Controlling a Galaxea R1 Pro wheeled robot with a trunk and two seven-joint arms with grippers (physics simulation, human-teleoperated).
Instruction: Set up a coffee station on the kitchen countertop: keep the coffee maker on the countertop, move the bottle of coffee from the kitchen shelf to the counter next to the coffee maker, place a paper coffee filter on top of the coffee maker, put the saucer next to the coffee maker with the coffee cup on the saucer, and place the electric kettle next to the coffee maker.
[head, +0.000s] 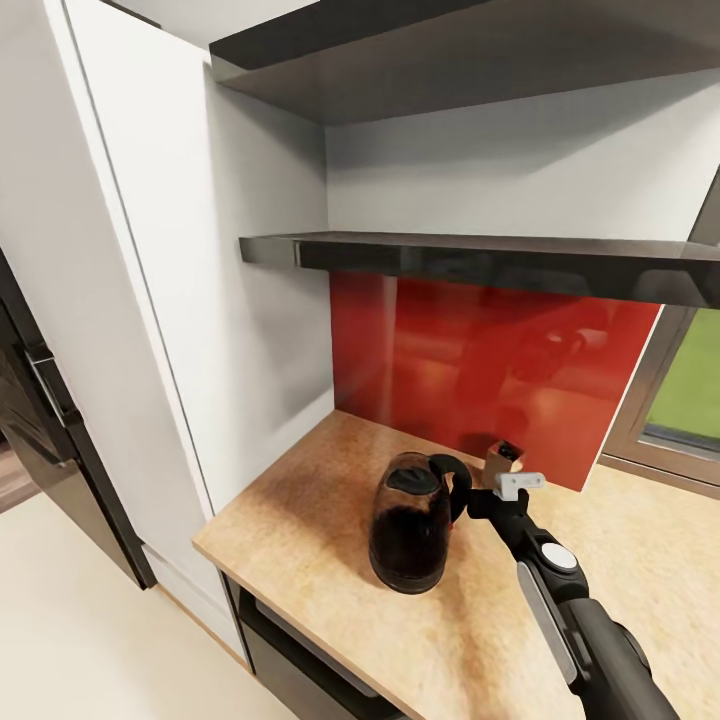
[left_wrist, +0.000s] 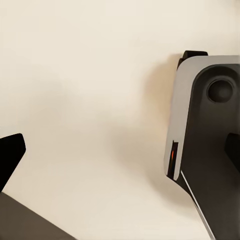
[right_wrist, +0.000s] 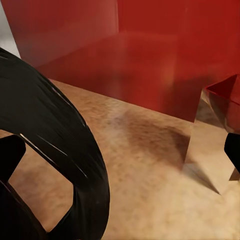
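The dark glass electric kettle (head: 408, 530) stands upright on the tan countertop (head: 290, 510), with its black handle (head: 456, 492) facing my right arm. My right gripper (head: 478, 502) is at that handle. In the right wrist view the handle (right_wrist: 60, 135) arcs across between the widely spread fingertips of the right gripper (right_wrist: 122, 154), which is open. My left gripper (left_wrist: 122, 150) is open over cream floor, with nothing between its fingers. A small brown box-like object (head: 503, 458) stands just behind the kettle by the red backsplash; its mirror-like side (right_wrist: 215, 145) appears in the right wrist view.
A dark shelf (head: 500, 255) runs above the counter, with another higher up. The red backsplash (head: 480, 370) closes the back and a white cabinet wall (head: 230, 300) the left. A window (head: 690, 390) is at the right. A part of my base (left_wrist: 205, 130) is in the left wrist view.
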